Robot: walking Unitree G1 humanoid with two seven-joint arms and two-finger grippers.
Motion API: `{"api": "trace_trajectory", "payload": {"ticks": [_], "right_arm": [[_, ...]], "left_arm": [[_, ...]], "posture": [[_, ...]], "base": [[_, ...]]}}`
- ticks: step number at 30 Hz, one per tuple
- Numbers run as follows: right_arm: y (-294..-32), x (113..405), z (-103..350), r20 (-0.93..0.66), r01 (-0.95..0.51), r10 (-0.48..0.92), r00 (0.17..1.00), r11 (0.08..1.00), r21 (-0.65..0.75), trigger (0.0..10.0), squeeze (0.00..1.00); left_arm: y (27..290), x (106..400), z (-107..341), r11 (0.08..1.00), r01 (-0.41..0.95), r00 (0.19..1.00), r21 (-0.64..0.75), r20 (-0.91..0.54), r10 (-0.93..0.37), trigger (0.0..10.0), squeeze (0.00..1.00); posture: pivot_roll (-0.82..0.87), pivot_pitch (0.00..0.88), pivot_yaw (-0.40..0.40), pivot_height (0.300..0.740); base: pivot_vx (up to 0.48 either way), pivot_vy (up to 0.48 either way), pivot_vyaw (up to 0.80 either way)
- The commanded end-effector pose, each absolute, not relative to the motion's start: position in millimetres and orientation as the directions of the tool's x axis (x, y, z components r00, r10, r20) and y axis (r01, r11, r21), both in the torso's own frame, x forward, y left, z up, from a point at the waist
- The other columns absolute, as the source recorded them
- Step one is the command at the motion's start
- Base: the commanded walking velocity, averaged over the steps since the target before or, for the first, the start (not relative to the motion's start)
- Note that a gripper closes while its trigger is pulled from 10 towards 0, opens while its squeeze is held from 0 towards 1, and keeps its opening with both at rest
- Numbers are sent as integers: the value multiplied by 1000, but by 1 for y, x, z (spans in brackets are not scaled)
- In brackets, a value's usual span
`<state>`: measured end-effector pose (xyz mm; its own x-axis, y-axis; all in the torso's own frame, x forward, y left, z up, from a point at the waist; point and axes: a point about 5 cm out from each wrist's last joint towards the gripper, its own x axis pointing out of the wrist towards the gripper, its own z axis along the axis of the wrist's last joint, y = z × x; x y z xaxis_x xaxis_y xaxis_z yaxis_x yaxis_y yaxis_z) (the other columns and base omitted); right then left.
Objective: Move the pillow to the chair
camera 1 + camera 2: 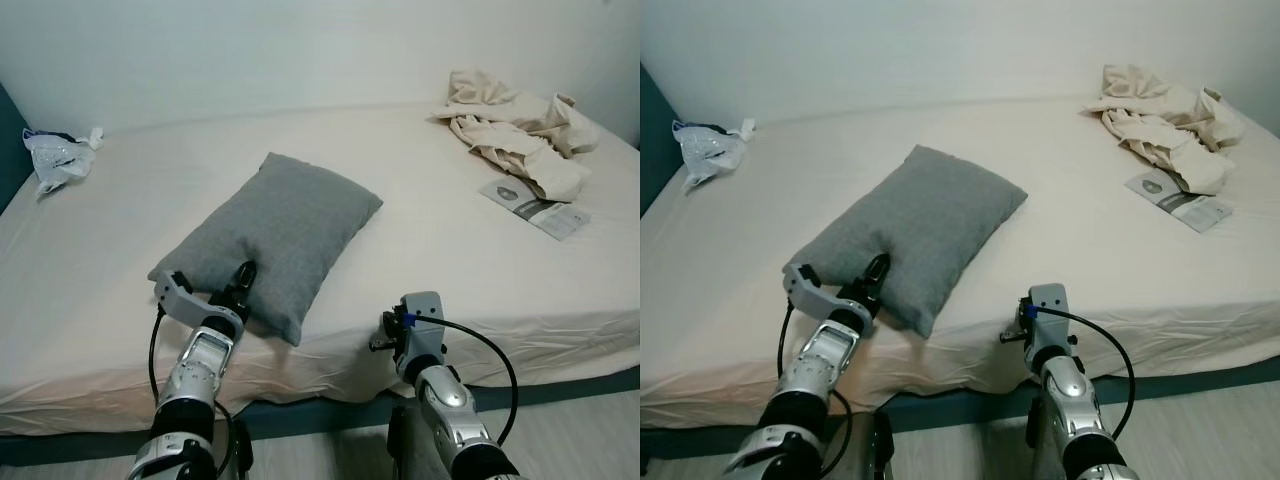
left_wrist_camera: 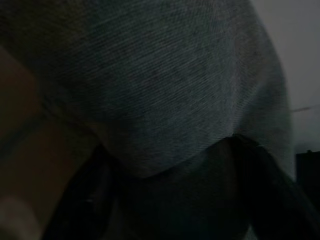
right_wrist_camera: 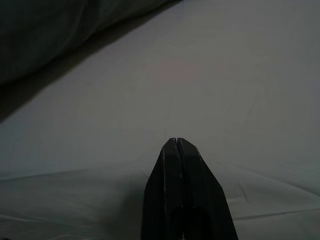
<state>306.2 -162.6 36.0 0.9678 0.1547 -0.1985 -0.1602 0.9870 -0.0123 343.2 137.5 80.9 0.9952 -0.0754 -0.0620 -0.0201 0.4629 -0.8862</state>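
- The grey woven-fabric rectangular pillow (image 1: 275,240) lay on the cream-sheeted bed (image 1: 420,270), set diagonally, its near corner close to the bed's front edge and its far corner pointing toward the middle of the mattress.
- The left silver arm reached up and forward from below the front edge, and the left gripper (image 1: 238,283) was at the pillow's near end, one black finger (image 1: 243,277) lying on top of the fabric.
- In the left wrist view the grey weave (image 2: 150,85) bulged between the two dark fingers (image 2: 85,200), so the left gripper was pinched on the middle of the pillow's near edge.
- The right silver arm was raised beside it, and the right gripper (image 3: 176,145) stood over the bare sheet near the front edge, to the right of the pillow and apart from it, its two fingers pressed together with nothing between them.
- A crumpled beige cloth heap (image 1: 515,130) lay at the far right corner of the bed, with a printed paper leaflet (image 1: 535,207) just in front of it.
- A knotted clear plastic bag (image 1: 58,155) sat at the far left edge.
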Motion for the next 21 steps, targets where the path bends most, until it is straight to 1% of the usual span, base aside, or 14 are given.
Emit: {"api": "trace_trajectory", "payload": {"ticks": [1,4,6,7,8,10,15,17,19,21], "right_arm": [[-161,304,34,-206,-157,154,966,988,1,10000,0],[-161,304,34,-206,-157,154,966,988,1,10000,0],[-161,304,34,-207,-159,155,966,987,0,10000,0],[-161,304,34,-207,-159,155,966,987,0,10000,0],[-160,304,34,-207,-162,159,965,987,0,10000,0],[-159,304,34,-207,-165,161,965,986,0,10000,0],[-158,305,35,-200,-169,169,965,985,15,10000,0],[-157,307,37,-195,-170,172,966,985,30,10000,0],[-156,309,40,-183,-162,175,967,984,79,10000,0],[-156,313,45,-159,-146,167,973,980,132,10000,0]], "left_arm": [[127,348,91,437,41,995,-899,-6,-105,0,0],[127,349,95,443,66,994,-894,21,-106,0,0],[128,349,97,487,76,995,-870,33,-96,0,0],[128,349,97,487,76,995,-870,33,-96,0,0],[131,348,99,533,89,995,-841,46,-93,0,0],[133,347,99,553,101,994,-827,57,-95,0,0],[136,344,100,554,128,991,-823,80,-110,0,0],[137,344,102,542,145,988,-828,94,-121,0,0],[138,343,108,512,183,982,-840,128,-141,0,0],[135,340,121,410,290,951,-865,211,-228,0,0]], "posture": [[-18,116,60,560],[-18,117,60,560],[-16,116,58,560],[-16,116,58,560],[-14,115,57,560],[-14,114,56,560],[-10,107,54,560],[-10,106,54,560],[-8,103,53,560],[-6,101,54,560]], "base": [[0,0,0],[0,0,0],[0,0,0],[0,0,0],[0,0,0],[0,0,0],[0,0,0],[0,0,0],[0,0,0],[0,0,0]]}}
